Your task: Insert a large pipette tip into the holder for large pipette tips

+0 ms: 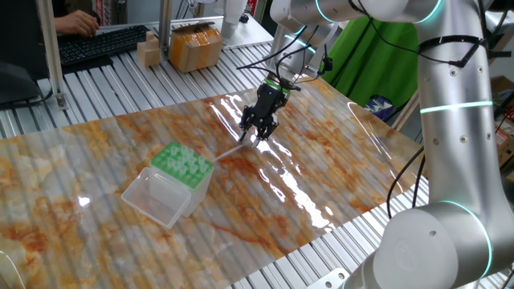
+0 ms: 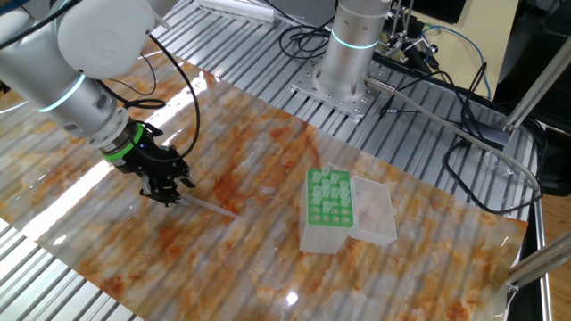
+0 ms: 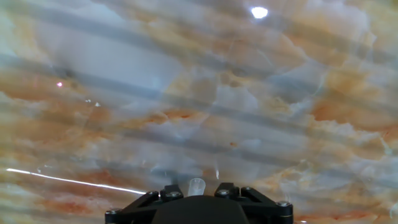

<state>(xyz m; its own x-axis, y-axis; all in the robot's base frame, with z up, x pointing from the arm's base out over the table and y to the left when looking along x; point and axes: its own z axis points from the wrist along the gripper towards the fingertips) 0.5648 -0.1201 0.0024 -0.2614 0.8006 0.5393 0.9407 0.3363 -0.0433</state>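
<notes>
The large pipette tip (image 1: 234, 150) is a thin translucent cone lying on the marbled mat, its point towards the holder. It also shows in the other fixed view (image 2: 210, 208). My gripper (image 1: 259, 132) is open around its wide end, just above the mat; it also shows in the other fixed view (image 2: 167, 193). In the hand view the tip's open end (image 3: 196, 185) sits between the fingers. The holder for large pipette tips (image 1: 183, 163) has a green rack and its clear lid (image 1: 154, 197) lies open. It stands apart from the gripper, also in the other fixed view (image 2: 328, 198).
A cardboard box (image 1: 195, 46) and a keyboard (image 1: 100, 44) lie at the far table edge. The arm's base (image 2: 348, 62) and loose cables (image 2: 446, 116) are beyond the mat. Slotted metal table (image 1: 104, 88) surrounds the mat.
</notes>
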